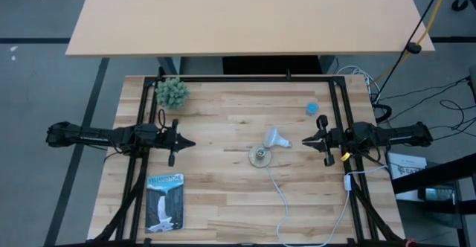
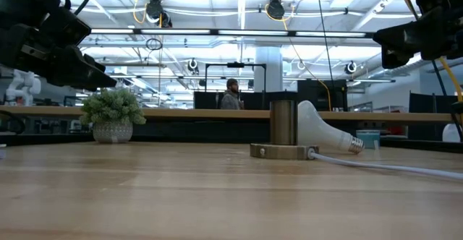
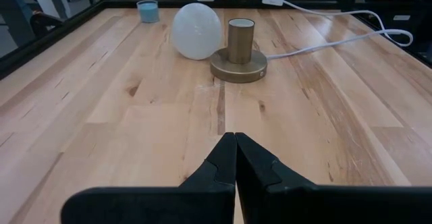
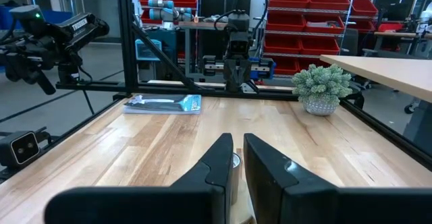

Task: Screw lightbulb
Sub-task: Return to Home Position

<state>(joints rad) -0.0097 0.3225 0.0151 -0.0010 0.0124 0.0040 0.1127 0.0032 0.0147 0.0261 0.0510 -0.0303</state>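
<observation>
You will find little writing to read here. The booklet (image 1: 165, 202) in the lower left of the high view has a waterfall picture and a line of print at its top, which reads "YELLOWSTONE".

The table (image 1: 223, 202) is made of pale wood planks and has a black frame around it. A small potted plant (image 1: 172, 92) stands in its upper left, and a small blue object (image 1: 312, 108) sits in the upper right. A second, plain table (image 1: 245, 16) fills the top of the high view. Behind, the low view shows a large hall with ceiling lights, and a person (image 2: 231, 95) far back at centre. The right wrist view shows red bins (image 4: 304, 8) on shelves.

The lightbulb (image 1: 277, 136) lies on its side near the centre of the table. Its dome is just beside the brass socket (image 1: 259, 156) and its screw base points to the right. A white cord (image 1: 279, 191) runs from the socket to the lower edge.

Both arms lie stretched and level, pointing at each other, raised above the wood. The left gripper (image 1: 192, 143) is left of centre, with fingers pressed together and nothing between them. The right gripper (image 1: 306, 140) is right of the bulb, apart from it. Its fingers leave only a thin gap and grip nothing.
</observation>
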